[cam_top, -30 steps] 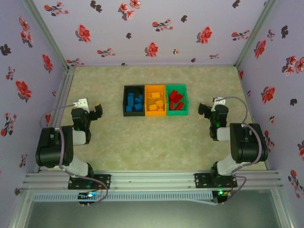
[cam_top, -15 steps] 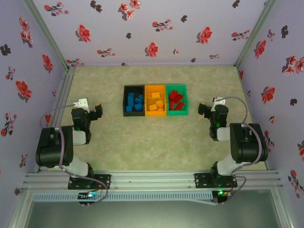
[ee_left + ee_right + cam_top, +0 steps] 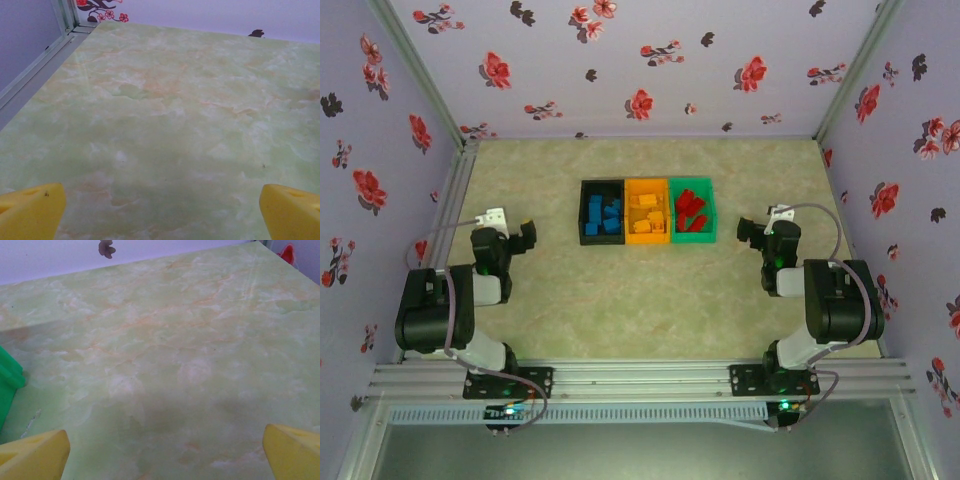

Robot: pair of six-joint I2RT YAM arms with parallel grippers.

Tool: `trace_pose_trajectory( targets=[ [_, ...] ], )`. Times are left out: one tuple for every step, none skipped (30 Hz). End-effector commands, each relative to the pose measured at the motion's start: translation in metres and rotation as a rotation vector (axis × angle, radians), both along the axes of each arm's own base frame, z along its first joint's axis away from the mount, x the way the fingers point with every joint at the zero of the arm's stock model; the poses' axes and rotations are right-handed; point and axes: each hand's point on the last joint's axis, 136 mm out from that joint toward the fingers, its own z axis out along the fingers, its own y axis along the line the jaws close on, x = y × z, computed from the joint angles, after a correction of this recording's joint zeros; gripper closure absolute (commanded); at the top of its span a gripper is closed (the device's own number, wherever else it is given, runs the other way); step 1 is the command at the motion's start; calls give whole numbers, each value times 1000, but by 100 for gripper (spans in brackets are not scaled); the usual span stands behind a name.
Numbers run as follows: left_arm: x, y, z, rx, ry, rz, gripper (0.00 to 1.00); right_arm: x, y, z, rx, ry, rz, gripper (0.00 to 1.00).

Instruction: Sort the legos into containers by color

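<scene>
Here, two robot arms sit folded low at the near corners of a pale green marbled desk (image 3: pixel 620 300), inside a booth of lilac flowered walls. Toward the middle of the desk, three small bins stand joined in a row. The black bin (image 3: pixel 583 212), on the left, holds the blue bricks (image 3: pixel 604 214). The orange bin (image 3: pixel 647 240), in the middle, holds the orange-yellow bricks (image 3: pixel 647 212). The green bin (image 3: pixel 692 239), on the right, holds the red bricks (image 3: pixel 690 208). Every brick I can see lies in a bin, one colour to each.

The left hand (image 3: pixel 527 233) hovers well apart from the black bin. Its yellow fingertips (image 3: pixel 30 210) are spread wide and released, with bare desk between them. The right hand (image 3: pixel 745 232) is near the green bin's end. It is likewise released, its fingertips (image 3: pixel 290 450) wide apart and grasping nothing. A corner of the green bin shows at the left edge of its wrist camera.

The sorting looks finished, so the step in hand is most likely parking the arms. To do that well, the right arm in particular should draw back without swinging inward, since a knock to the green bin would shift the whole joined row.
</scene>
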Motion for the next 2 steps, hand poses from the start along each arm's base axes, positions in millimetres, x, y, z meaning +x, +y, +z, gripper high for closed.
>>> trace_pose_trajectory(
  targets=[
    [6, 1, 6, 34, -13, 1, 0, 5, 0, 7, 0, -30, 5, 0],
    [6, 0, 7, 36, -15, -1, 0, 4, 0, 8, -1, -32, 5, 0]
  ],
)
